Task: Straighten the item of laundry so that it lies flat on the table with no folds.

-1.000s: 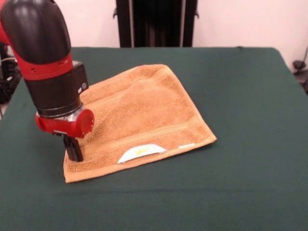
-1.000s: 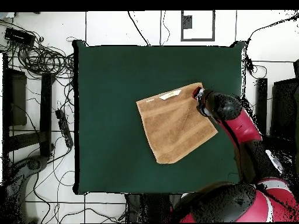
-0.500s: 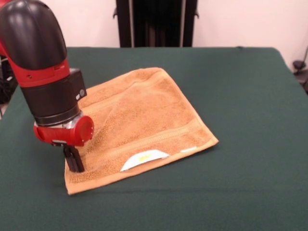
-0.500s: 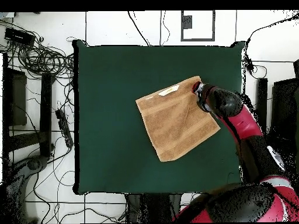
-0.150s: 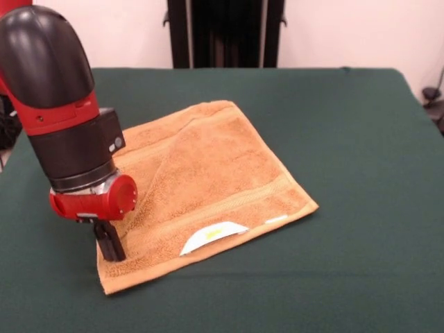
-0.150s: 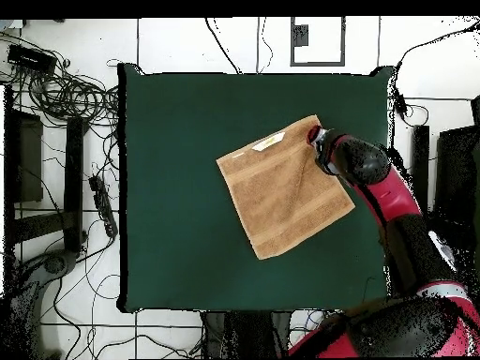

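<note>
Pinning one corner of the towel (image 5: 208,187) — the claw (image 5: 111,243) sits on the corner nearest the camera at the left of the front view, its dark tips down against the terry. They read as one narrow black block with no gap showing, so probably closed on the cloth, but I can't tell for sure from this angle; overhead the wrist hides them.

The towel is an orange-tan terry square, lying roughly mid-bench on the dark green bench (image 5: 361,139), turned so its corners point like a diamond. In the front view it's mostly spread, not fully flat — a soft diagonal ridge runs from the far corner down toward the claw, and the cloth left of it lies as a separate, slightly raised panel. Woven border band visible parallel to the near edge. The white label (image 5: 211,237) with its yellow mark sits at the near edge, just right of the claw, and a smaller white tag (image 5: 276,220) sits further right along the same edge.

Overhead: the same towel (image 6: 284,186) lies right of bench centre, well clear of all bench (image 6: 187,141) edges. The claw (image 6: 316,139) is at the towel's upper-right corner, the red and black arm (image 6: 394,206) reaching in from the lower right. The label (image 6: 269,142) shows on the top edge, and a faint crease line crosses the cloth.
</note>
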Controlling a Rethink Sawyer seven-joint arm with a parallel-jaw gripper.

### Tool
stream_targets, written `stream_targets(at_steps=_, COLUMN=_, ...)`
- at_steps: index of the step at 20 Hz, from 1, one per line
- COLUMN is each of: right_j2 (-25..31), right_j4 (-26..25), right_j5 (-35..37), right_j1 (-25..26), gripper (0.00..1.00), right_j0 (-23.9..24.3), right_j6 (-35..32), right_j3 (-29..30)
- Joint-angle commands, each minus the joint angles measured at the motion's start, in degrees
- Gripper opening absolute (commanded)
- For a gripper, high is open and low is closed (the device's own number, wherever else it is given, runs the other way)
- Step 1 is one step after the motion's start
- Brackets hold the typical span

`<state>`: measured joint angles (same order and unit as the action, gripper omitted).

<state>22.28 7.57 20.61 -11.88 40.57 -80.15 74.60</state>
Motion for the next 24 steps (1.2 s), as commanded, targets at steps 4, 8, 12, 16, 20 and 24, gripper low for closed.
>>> stream_targets(at_steps=4, right_j2=11.6, right_j4=-5.5, right_j5=6.5, right_j1=8.8, gripper=0.0, right_j0=-1.7, right_j6=6.7, right_j3=2.1)
stream_targets(at_steps=8, right_j2=14.7, right_j4=-6.5, right_j5=8.5, right_j1=10.2, gripper=0.0, right_j0=0.2, right_j6=9.2, right_j3=2.1)
stream_targets(at_steps=12, right_j2=14.5, right_j4=-8.0, right_j5=8.3, right_j1=10.0, gripper=0.0, right_j0=0.3, right_j6=8.4, right_j3=2.0)
stream_targets(at_steps=16, right_j2=15.8, right_j4=-9.6, right_j5=8.9, right_j1=10.4, gripper=0.0, right_j0=1.1, right_j6=9.2, right_j3=1.7)
stream_targets(at_steps=20, right_j2=11.3, right_j4=-9.6, right_j5=6.8, right_j1=7.5, gripper=0.0, right_j0=-1.1, right_j6=1.7, right_j3=2.4)
stream_targets(at_steps=24, right_j2=6.8, right_j4=-8.3, right_j5=4.2, right_j1=5.5, gripper=1.0, right_j0=-3.4, right_j6=-5.2, right_j3=2.9)
